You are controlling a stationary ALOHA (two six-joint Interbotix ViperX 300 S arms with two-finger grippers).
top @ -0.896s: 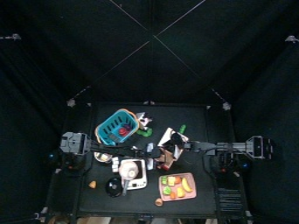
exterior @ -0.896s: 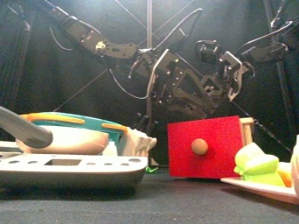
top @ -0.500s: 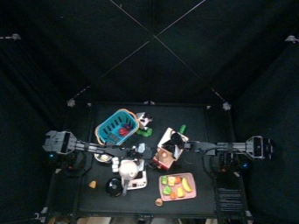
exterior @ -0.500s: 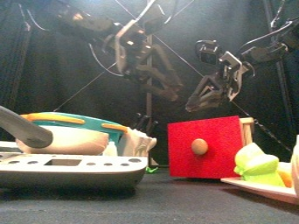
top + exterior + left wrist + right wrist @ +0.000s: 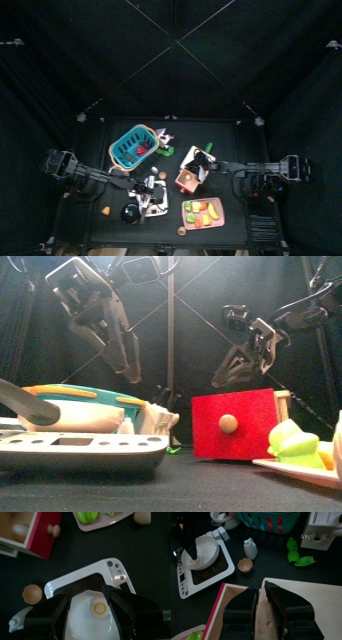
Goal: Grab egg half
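Left gripper (image 5: 93, 619): jaws spread wide above the white stove (image 5: 90, 592).
Egg half (image 5: 32, 593): brown shell on the table, about 10 o'clock of that gripper, apart from it.
Approach: probably shift toward the shell, descend straddling its rim, then close gently.
Right gripper (image 5: 261, 604): jaws nearly together, holding nothing, over the red box (image 5: 304, 612).

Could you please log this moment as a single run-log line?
left gripper: open above fried egg on white scale | egg half: on table, ungrasped | right gripper: shut over red box

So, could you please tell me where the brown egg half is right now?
In the right wrist view, the brown egg half lies open-side up on the black table, between the white stove toy and small white bottle.
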